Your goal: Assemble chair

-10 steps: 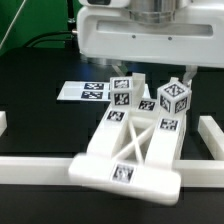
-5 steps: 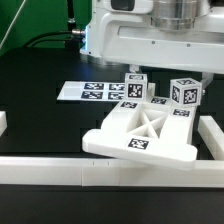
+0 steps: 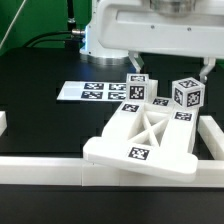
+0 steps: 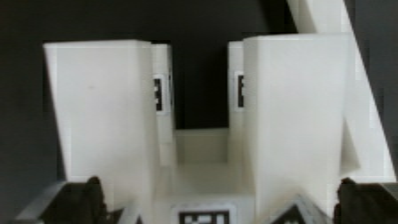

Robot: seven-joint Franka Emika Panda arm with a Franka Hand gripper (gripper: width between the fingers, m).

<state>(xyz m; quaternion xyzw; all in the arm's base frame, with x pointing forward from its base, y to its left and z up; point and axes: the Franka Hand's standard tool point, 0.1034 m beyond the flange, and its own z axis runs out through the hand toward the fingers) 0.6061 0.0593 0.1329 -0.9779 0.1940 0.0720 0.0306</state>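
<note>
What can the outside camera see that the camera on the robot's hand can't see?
Only the exterior view shows the marker board, the X-braced panel and the tagged cubes on the leg tops. Only the wrist view shows the dark gap between the two blocky legs. Both show the white chair and the gripper fingertips.

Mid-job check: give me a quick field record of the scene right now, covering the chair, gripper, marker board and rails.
chair: the chair, joined white parts with X-braced panel facing up, held up above the black table
chair position: near the front rail, near the exterior view's right
gripper: the gripper above the chair, holding it
marker board: the marker board flat on the table behind the chair
</note>
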